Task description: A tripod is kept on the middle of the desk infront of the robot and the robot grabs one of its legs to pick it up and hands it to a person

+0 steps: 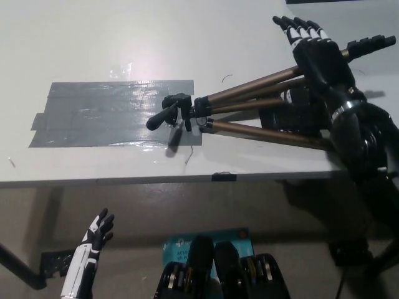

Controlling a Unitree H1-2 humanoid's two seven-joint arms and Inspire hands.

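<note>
On the white tabletop (93, 37), toward three o'clock from its middle, a folded tripod with bronze metal legs and a black head (249, 109) is lying on its side. Its black head is pointing toward nine o'clock and is resting at the edge of a grey patch of tape (106, 112), while the feet are spread toward two and four o'clock. The black right hand (315, 53) is held above the upper legs, with its fingers stretched out toward twelve o'clock and apart; nothing is held in it. Whether the palm is touching a leg cannot be told. The white left hand (96, 233) is resting low at seven o'clock, below the tabletop edge, open and empty. No person is seen. It is judged that only the approach is done: a leg is not yet grasped, the tripod is not lifted, and the handing over to a person is left.
</note>
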